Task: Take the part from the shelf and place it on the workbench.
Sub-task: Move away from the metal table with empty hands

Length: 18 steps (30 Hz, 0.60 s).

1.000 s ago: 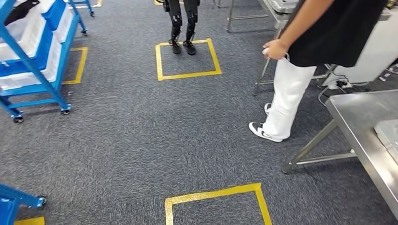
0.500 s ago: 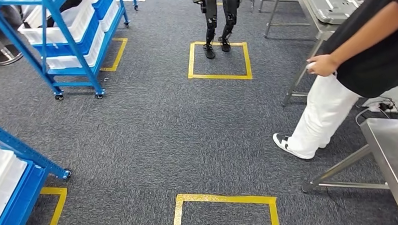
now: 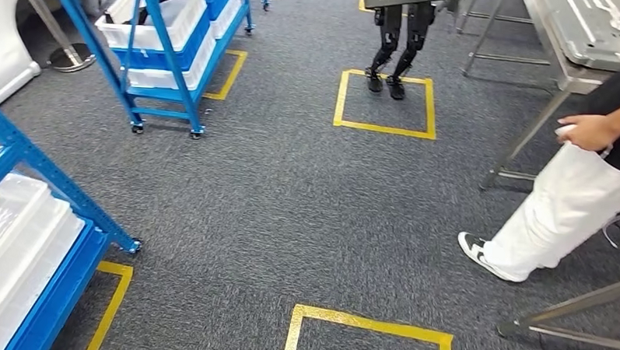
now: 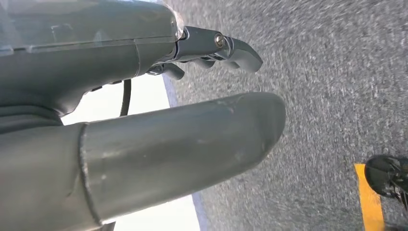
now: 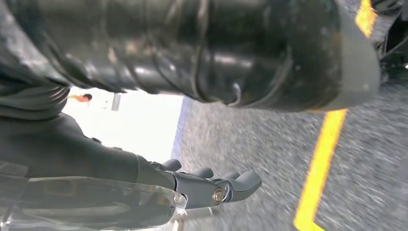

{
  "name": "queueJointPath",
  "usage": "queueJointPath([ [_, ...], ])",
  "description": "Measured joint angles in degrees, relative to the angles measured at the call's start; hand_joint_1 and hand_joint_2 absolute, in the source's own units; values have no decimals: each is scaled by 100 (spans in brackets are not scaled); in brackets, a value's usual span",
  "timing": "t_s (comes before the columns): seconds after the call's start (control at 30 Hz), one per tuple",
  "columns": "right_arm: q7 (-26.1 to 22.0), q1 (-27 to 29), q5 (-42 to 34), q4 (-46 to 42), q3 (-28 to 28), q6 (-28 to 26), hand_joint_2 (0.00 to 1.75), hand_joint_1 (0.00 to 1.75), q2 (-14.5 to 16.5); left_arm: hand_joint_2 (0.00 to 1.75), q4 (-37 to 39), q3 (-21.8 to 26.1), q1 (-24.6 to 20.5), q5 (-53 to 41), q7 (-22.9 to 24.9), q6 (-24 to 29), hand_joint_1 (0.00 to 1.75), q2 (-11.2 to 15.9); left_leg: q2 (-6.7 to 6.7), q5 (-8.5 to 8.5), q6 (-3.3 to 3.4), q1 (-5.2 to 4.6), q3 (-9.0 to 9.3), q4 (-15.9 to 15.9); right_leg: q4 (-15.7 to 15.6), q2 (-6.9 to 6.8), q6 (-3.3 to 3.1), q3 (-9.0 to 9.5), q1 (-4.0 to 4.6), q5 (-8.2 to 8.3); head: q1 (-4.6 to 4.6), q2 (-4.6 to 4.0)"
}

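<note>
The left hand (image 4: 192,96) and right hand (image 5: 192,144) are hanging with fingers apart, apparently holding nothing, above grey carpet (image 3: 290,205); the head view is showing a blue wheeled shelf (image 3: 167,53).

Open carpet (image 3: 290,205) between blue shelf (image 3: 49,212) and person (image 3: 563,207).

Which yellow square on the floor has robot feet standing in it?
The far yellow square, up ahead. Another robot's black feet stand at its back edge. The near square and the ones by the blue shelves have none.
</note>
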Motion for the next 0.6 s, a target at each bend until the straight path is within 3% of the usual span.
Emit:
queueJointPath([
  [0.07, -8, 2, -7, 0, 0, 0, 0, 0, -8, 0, 2, 15, -6, 34, 10, 7, 0, -9, -124, -2, -65, 8, -62, 35, -217, 150, -12, 70, 3, 18, -1, 0],
  [0.13, -11, -9, -14, 0, -1, -1, 0, 0, -9, 0, 5, 37, 14, 73, 19, 11, 0, -24, -230, 9, -136, 33, -105, 35, -260, 29, -47, 84, 5, 37, -1, 0],
  [0.2, -7, -5, -18, 0, -2, -1, 0, 0, -10, 0, 8, 72, 30, 95, 27, 16, 0, -43, -23, -123, -186, 34, -203, 234, -330, -123, -121, 128, -6, 60, -2, 0],
  [0.27, -3, 10, -19, 0, -3, -3, 0, 0, -12, 0, 9, 114, 13, 109, 34, 19, 0, -56, 326, -459, -221, 32, -501, 860, -367, -298, -183, 152, 11, 62, -5, 0],
  [0.33, -7, 18, -39, 0, -8, -29, 0, 0, -15, 0, 8, 146, -3, 182, -21, 103, 0, -71, 446, -733, -259, 49, -850, 1556, -367, -470, -206, 153, 36, 47, -7, 0],
  [0.37, -23, 17, -78, 0, -24, -65, 0, 0, -16, 0, -4, 182, -1, 289, -158, 298, 0, -98, 467, -724, -270, 58, -911, 1677, -365, -550, -206, 158, 44, 38, -7, 0],
  [0.4, -49, 16, -134, 0, -50, -116, 0, 0, -18, 0, -28, 243, -6, 438, -372, 615, 0, -144, 487, -603, -273, 65, -853, 1565, -363, -620, -199, 168, 49, 28, -7, 0],
  [0.43, -89, 14, -197, 0, -86, -182, 0, 0, -16, 0, -53, 327, -33, 595, -659, 1080, 0, -204, 531, -399, -268, 69, -681, 1233, -360, -692, -186, 185, 52, 14, -7, 0],
  [0.5, -164, 13, -289, 0, -166, -306, 0, 0, -3, 0, -90, 489, -170, 798, -1149, 2018, 0, -328, 745, -68, -230, 43, -263, 417, -349, -832, -143, 222, 66, -23, -5, 0],
  [0.57, -204, 3, -316, 0, -222, -374, 0, 0, 13, 0, -90, 571, -323, 834, -1348, 2496, 0, -410, 866, 11, -172, -9, -91, 50, -342, -941, -94, 250, 85, -50, -2, 0],
  [0.6, -213, -10, -320, 0, -239, -386, 0, 0, 24, 0, -90, 596, -365, 837, -1370, 2556, 0, -434, 825, 8, -141, -33, -94, 37, -346, -980, -69, 263, 87, -56, -1, 0],
])
